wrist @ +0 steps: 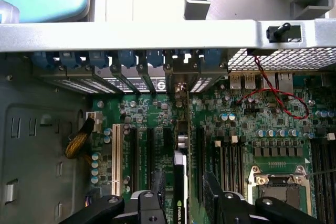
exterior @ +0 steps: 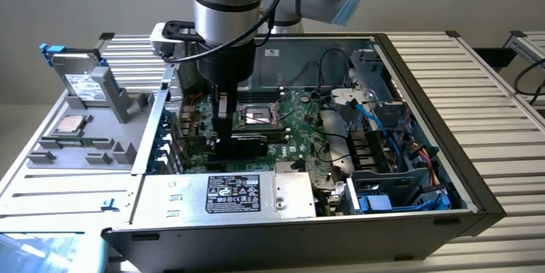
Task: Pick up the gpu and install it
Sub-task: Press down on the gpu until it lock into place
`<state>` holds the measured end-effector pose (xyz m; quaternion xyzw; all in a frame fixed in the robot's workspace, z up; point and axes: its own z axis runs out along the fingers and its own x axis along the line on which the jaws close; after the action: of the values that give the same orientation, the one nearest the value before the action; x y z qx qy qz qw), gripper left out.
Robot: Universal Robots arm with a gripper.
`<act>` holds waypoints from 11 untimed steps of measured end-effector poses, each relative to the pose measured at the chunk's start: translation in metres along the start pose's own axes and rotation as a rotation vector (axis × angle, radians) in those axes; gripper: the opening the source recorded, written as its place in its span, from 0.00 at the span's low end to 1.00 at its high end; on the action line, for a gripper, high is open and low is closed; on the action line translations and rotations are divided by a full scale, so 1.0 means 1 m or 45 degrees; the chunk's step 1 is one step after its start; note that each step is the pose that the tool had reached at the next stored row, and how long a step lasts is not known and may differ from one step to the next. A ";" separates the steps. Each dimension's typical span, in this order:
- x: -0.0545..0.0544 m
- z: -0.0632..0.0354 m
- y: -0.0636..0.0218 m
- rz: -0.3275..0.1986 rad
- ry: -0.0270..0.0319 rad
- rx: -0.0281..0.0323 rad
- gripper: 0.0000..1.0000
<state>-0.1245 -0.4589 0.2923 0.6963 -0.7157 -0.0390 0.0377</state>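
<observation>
The gpu (wrist: 181,145) stands on edge in a motherboard slot. Its silver end bracket (wrist: 181,85) sits against the case's rear slot openings. In the exterior view the gpu (exterior: 249,147) shows as a black rectangular block low on the green motherboard (exterior: 298,126), right under the arm's tool. My gripper (wrist: 184,190) straddles the card's near end, open. One of its fingers (wrist: 159,187) is close beside the card, and the other stands a small gap away on the opposite side. From outside, the gripper (exterior: 224,134) reaches straight down into the open computer case (exterior: 425,132).
The CPU socket (wrist: 275,190) and memory slots lie beside the card. Red wires (wrist: 278,98) loop near the rear ports. A power supply (exterior: 234,195) lines the case's front edge, and blue cables (exterior: 400,158) fill the exterior view's right. A hard drive sits in a grey holder outside.
</observation>
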 end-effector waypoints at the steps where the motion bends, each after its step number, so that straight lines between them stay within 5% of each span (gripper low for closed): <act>1: 0.000 0.0000 0.0000 0.000 0.0000 0.0000 0.40; 8: 0.000 -0.0001 -0.0002 0.000 0.0029 0.0022 0.12; 9: -0.001 0.0000 -0.0002 0.001 0.0064 0.0104 0.12; 11: -0.004 0.0002 0.0003 0.002 0.0136 0.0401 0.12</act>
<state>-0.1247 -0.4550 0.2921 0.6966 -0.7164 -0.0240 0.0306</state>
